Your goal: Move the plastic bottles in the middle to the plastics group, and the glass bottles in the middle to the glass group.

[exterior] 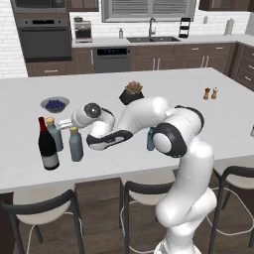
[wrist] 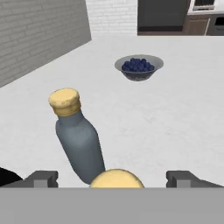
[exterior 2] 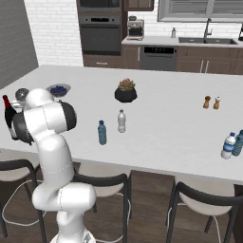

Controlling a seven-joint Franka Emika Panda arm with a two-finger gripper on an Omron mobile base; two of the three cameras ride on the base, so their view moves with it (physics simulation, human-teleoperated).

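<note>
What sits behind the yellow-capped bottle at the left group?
From the hand view, behind the grey bottle lies bare counter, then a bowl of blueberries. A second yellow cap hides its base.

Two grey-blue glass bottles with yellow caps stand upright by the open gripper (wrist: pixel 113 177), whose jaws stand wide and hold nothing. The nearer glass bottle (exterior: pixel 76 144) sits right under the claw, its cap between the two fingertips in the hand view. The farther glass bottle (exterior: pixel 54 134) stands just beyond it, beside the dark wine bottle (exterior: pixel 47 145) with the red top; these form the glass group. The small blue plastic bottle (exterior 2: pixel 102 132) with the darker cap stands upright mid-counter, well away from the claw. A clear plastic bottle (exterior 2: pixel 121 121) stands just beside it.
</note>
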